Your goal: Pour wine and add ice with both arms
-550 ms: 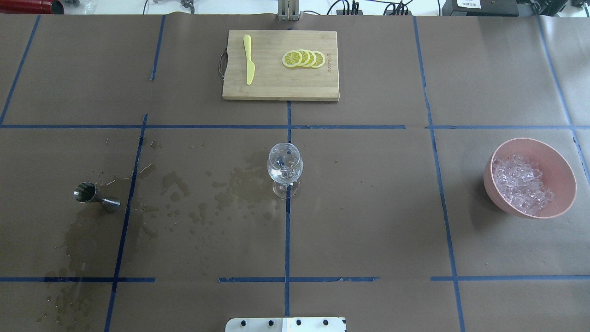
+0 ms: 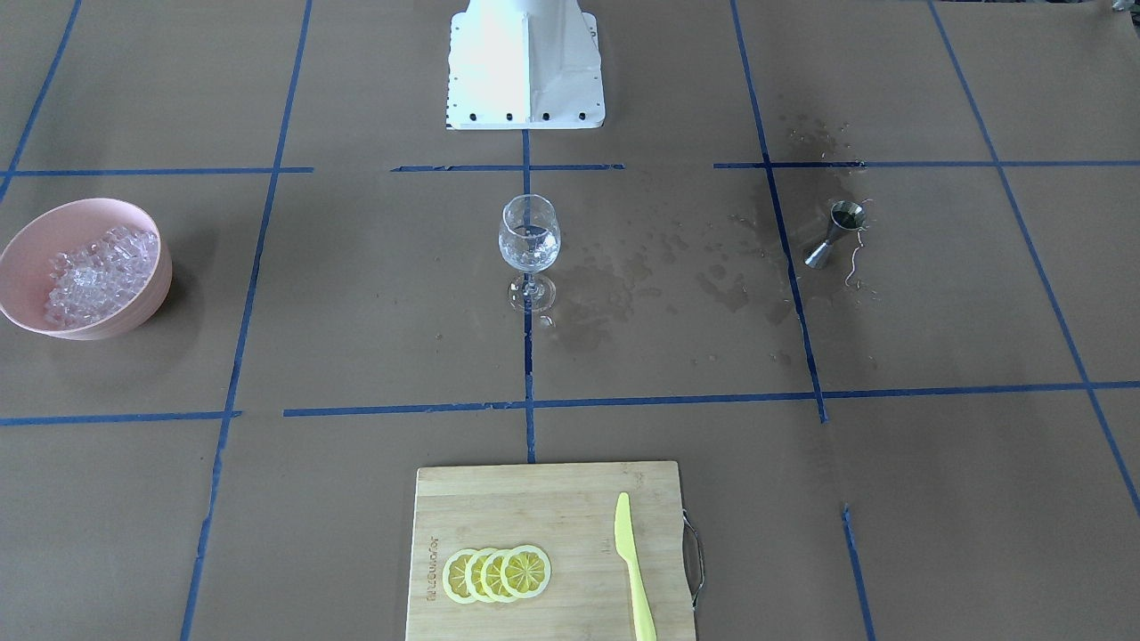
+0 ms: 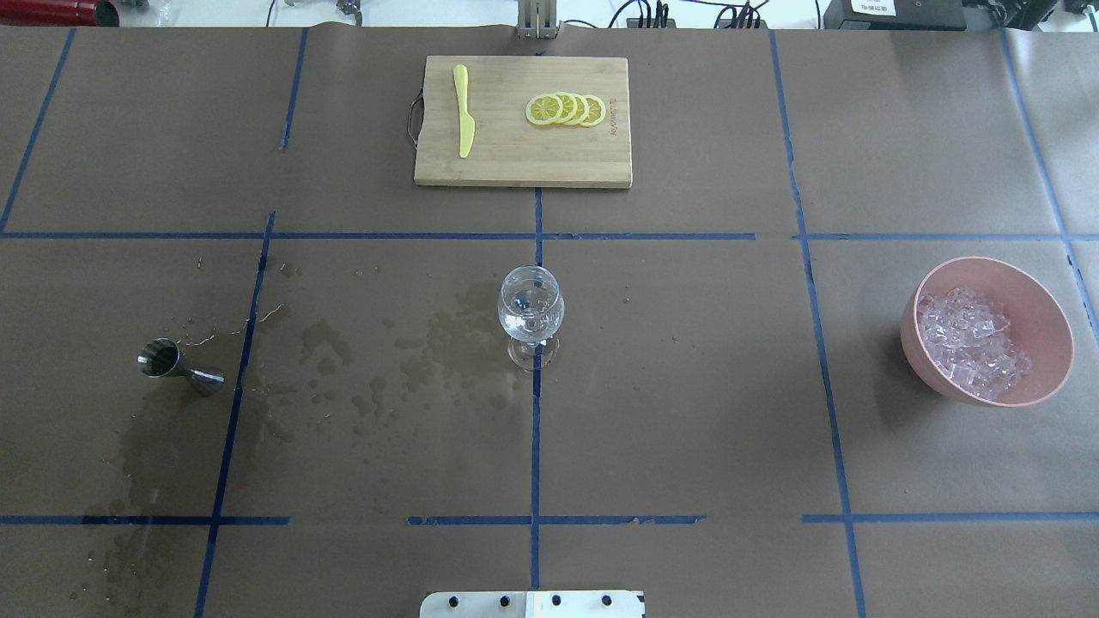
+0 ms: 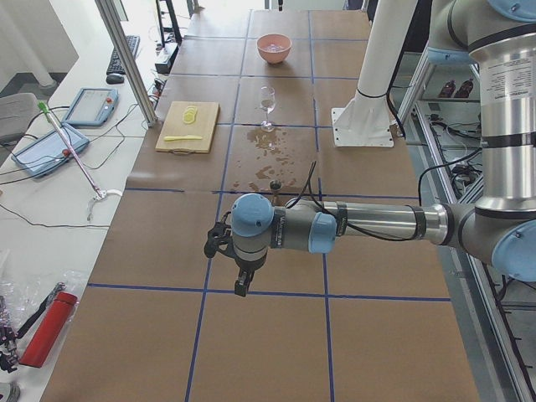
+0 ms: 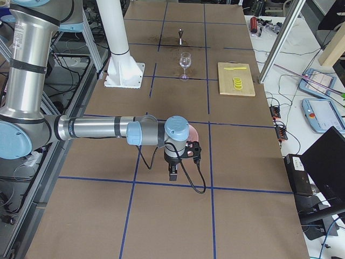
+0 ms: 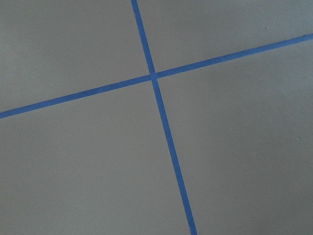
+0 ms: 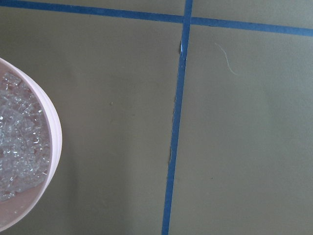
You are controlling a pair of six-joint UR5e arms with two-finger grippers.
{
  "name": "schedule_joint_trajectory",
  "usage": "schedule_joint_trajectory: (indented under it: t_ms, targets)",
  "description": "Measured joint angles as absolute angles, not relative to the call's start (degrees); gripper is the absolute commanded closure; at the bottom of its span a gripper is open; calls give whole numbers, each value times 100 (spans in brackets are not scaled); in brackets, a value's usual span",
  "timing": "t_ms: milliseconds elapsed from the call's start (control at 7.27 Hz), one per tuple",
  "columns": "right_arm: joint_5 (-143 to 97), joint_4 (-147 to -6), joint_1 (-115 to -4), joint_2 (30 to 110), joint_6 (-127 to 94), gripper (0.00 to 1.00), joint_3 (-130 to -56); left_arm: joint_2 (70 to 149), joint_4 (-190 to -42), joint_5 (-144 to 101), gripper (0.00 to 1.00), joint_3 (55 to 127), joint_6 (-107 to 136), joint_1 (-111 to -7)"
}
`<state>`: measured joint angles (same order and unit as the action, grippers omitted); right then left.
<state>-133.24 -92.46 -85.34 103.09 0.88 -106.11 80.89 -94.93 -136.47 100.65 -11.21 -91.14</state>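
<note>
A clear stemmed wine glass [image 3: 531,313] stands upright at the table's middle, with clear liquid in its bowl. The ice [image 3: 970,343] is a heap of small clear cubes in a pink bowl [image 3: 1052,318] at the right. A steel jigger [image 3: 176,367] stands upright at the left. My left gripper [image 4: 243,280] hangs over bare paper beyond the jigger and shows only in the exterior left view. My right gripper [image 5: 172,174] hangs just past the bowl and shows only in the exterior right view. I cannot tell whether either is open or shut. The right wrist view shows the bowl's rim [image 7: 51,137] and ice [image 7: 19,147].
A bamboo cutting board [image 3: 522,120] at the far side holds several lemon slices [image 3: 565,110] and a yellow knife [image 3: 464,112]. Wet stains [image 3: 386,360] spread between the jigger and the glass. The white robot base [image 2: 525,67] stands at the near edge.
</note>
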Motion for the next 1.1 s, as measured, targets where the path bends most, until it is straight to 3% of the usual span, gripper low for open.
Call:
schedule_joint_trajectory:
  t_ms: [826, 1101]
  targets:
    - [-13276, -9039, -8534, 9989, 17, 0, -10867, 8205, -10234, -13626, 0, 10095, -1092, -9132]
    - [-13302, -8845, -8534, 9951, 12, 0, -10876, 8227, -11470, -13688, 0, 10007, -1070, -9143]
